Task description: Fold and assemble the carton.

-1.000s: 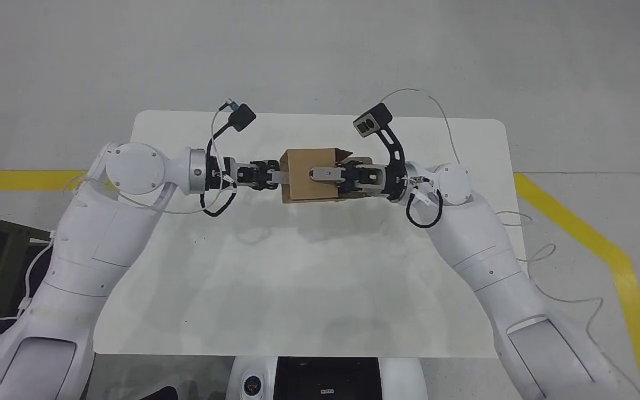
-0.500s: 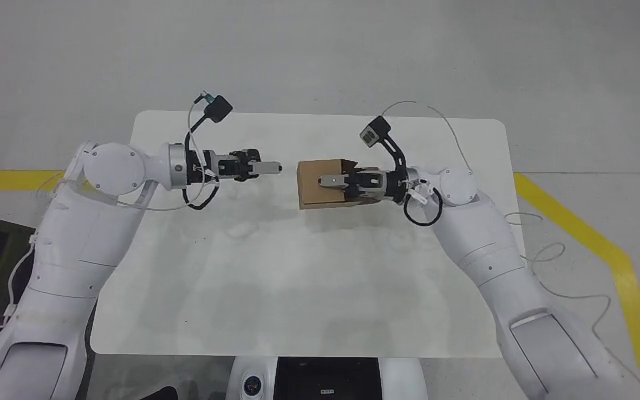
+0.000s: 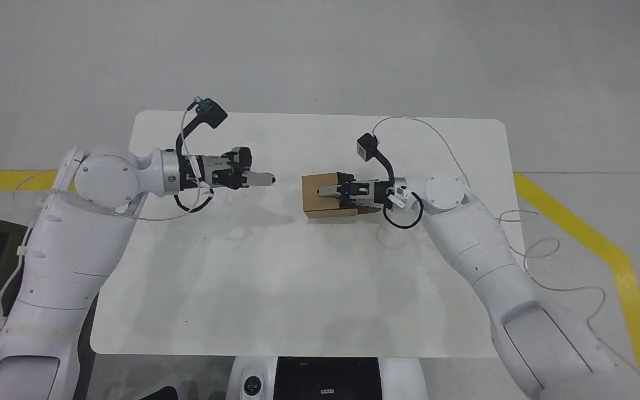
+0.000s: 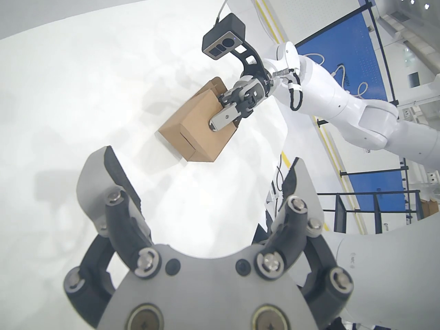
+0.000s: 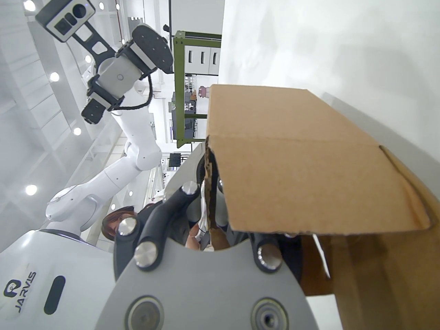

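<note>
The brown carton (image 3: 322,195) is seen lying on its side on the white table (image 3: 300,290), near the middle and somewhat toward the right arm's half. In the left wrist view the carton (image 4: 196,132) is shown resting on the tabletop, with a closed end, marked by a seam, turned toward the left arm. The opposite end, where a flap stands loose, is turned toward the right arm.

The carton is gripped by the right gripper (image 3: 341,191) at that open end. One finger (image 4: 225,118) is laid flat on the outer face, and in the right wrist view a cardboard wall of the carton (image 5: 292,159) is seen pinched in the right gripper (image 5: 210,187).

The left gripper (image 3: 262,178) is held above the table, well apart from the carton and pointed toward it. Its jaws are spread wide, and nothing is held in the left gripper (image 4: 202,160).
</note>
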Robot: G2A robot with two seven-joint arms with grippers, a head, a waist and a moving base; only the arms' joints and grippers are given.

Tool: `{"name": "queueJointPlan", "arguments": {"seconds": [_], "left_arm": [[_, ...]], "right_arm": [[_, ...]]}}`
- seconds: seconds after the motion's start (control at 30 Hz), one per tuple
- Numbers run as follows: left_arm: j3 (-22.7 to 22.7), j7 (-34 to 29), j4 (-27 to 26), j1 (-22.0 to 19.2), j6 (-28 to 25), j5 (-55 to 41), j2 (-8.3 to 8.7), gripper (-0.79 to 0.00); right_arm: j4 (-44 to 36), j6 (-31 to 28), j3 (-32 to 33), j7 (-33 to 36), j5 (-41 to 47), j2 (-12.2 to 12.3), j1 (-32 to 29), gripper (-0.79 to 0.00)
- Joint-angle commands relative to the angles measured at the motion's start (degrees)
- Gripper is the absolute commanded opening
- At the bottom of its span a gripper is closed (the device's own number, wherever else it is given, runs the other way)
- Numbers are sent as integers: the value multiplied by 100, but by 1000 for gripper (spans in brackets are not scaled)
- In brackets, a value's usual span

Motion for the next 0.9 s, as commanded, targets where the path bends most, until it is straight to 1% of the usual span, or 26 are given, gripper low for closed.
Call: {"name": "queueJointPlan", "arguments": {"seconds": [0.0, 0.03, 0.1, 0.13, 0.17, 0.2, 0.37, 0.53, 0.6, 0.7, 0.77, 0.87], "left_arm": [[-6, -15, -56, 56, -64, 79, 14, 0], [-1, -33, -53, 78, -58, 63, 18, 0], [12, -37, -3, 80, -17, 43, 20, 0], [28, -28, 18, 72, -5, 46, 18, 0], [45, -20, 39, 62, 3, 52, 16, 0], [63, -5, 55, 53, 4, 64, 14, 0], [138, 16, 79, 15, -127, 313, 17, 0], [154, -50, 177, -18, -281, 368, 32, 0], [152, -70, 275, -51, -508, 265, 34, 0], [147, 47, 388, -100, -794, 423, 39, 0], [171, 164, 353, -132, -1084, 870, 48, 0], [290, 476, 116, -78, -1611, 1816, 52, 0]], "right_arm": [[47, 5, -3, 61, -6, -4, 13, -517], [76, 1, 7, 82, -9, -2, 19, -471], [110, -10, 42, 123, 15, 5, 28, -425], [120, -12, 59, 148, 19, 11, 34, -299], [129, -8, 74, 173, 20, 17, 37, -135], [131, 10, 88, 198, 23, 22, 38, 0], [-62, 114, 184, 583, 146, 68, 14, 0], [-357, 288, 422, 905, -67, 233, -33, 0], [-510, 350, 568, 1008, -59, 311, -129, 0], [-803, 407, 778, 1183, -82, 428, -292, 0], [-1085, 329, 926, 1284, -70, 498, -400, 0], [-1460, 236, 1168, 1302, -39, 597, -595, 0]]}}
